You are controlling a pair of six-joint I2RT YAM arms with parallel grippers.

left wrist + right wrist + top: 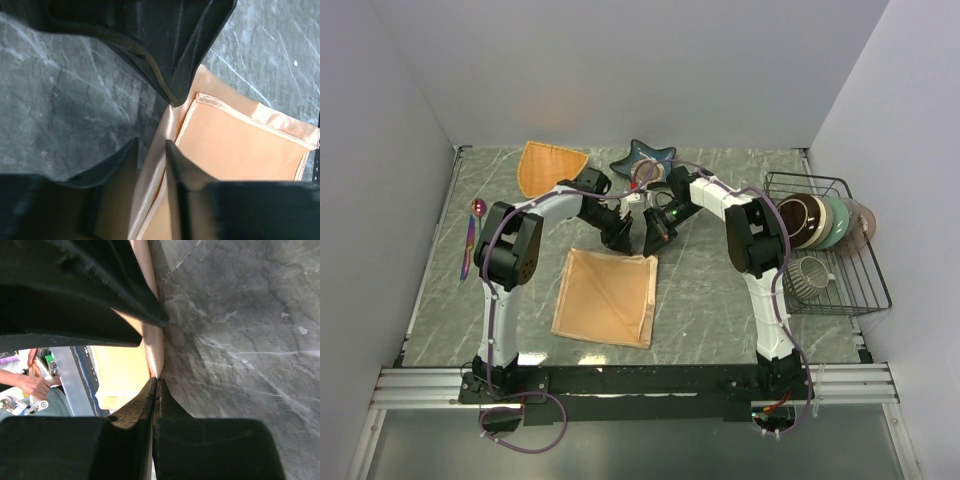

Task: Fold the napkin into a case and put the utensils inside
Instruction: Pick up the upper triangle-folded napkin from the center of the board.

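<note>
— Where is the shiny peach-orange satin napkin (605, 297)?

— It lies flat on the grey marbled table (710, 300), midway between our arms, and we have both grippers down along its far edge. The left gripper (170, 122) has its jaws parted, with the hemmed border of the cloth running between them; nothing is clamped. The right gripper (157, 350) is shut, with a narrow strip of satin standing between its tips.

— Why both on one edge?

— We judge it the start of a fold. Two holds spread along the same edge would let us carry it over evenly, without the slippery cloth skewing.

— And the slim iridescent purple-pink metal utensils (472, 235)?

— They lie at the table's left side, outside our left arm and well apart from the napkin, with the round spoon bowl at the far end. We guess they wait there until a case exists.

— What do the wrist views add?

— From overhead our wrists hide the fingertips. Only the wrist cameras show the left jaws apart, the right jaws shut, and cloth between them. The left one also shows a hemmed layer lying over another. Yet only the overhead shows the utensils, the rigid orange fan-shaped dish (552, 167) and the black wire rack (825, 245) of crockery at the right.
</note>
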